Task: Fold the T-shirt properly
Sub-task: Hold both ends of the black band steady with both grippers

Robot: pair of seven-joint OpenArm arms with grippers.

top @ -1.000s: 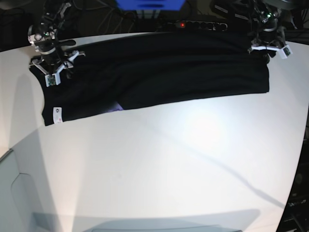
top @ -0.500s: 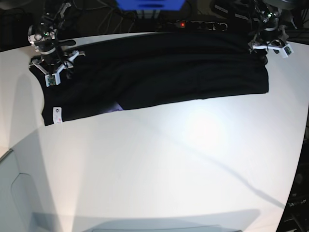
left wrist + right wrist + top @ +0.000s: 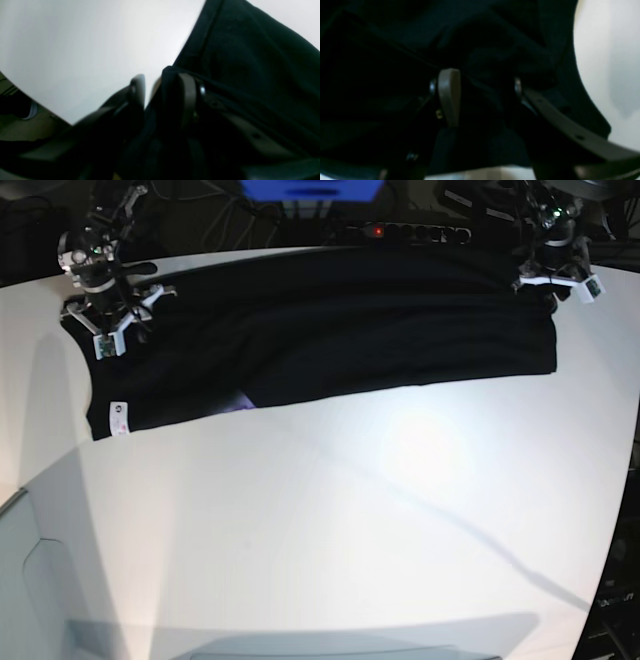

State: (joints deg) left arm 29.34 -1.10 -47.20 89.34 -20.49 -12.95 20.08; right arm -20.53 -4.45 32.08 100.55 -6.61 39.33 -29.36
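The T-shirt (image 3: pixel 330 330) lay spread as a long black band across the far side of the white table (image 3: pixel 330 530), running nearly from one far corner to the other, its plain side up. A small white tag (image 3: pixel 118 418) sat at its near corner on the base view's left, and a sliver of purple print (image 3: pixel 238 402) peeked out from under the fold along the near edge (only a hint of it, nothing more could be read).

At the cloth's far corner on the base view's right, the left gripper (image 3: pixel 162 87) stood over the shirt's edge. In the left wrist view its two fingers (image 3: pixel 187 97) were close together with a ridge of black fabric bunched between them, still partly open and just closing on the T-shirt; the hem ran away up and to the right, with bare table beside it.

At the opposite end, the right gripper (image 3: pixel 480 92) stood low over the sleeve area. Its fingers (image 3: pixel 448 95) stood clearly apart, with dark folds of cloth beneath and between them (too dark and blurred to say whether any of it was pinched).

Behind the table, a power strip (image 3: pixel 400 230) with a red light lay among cables, beside a blue box (image 3: pixel 310 190).
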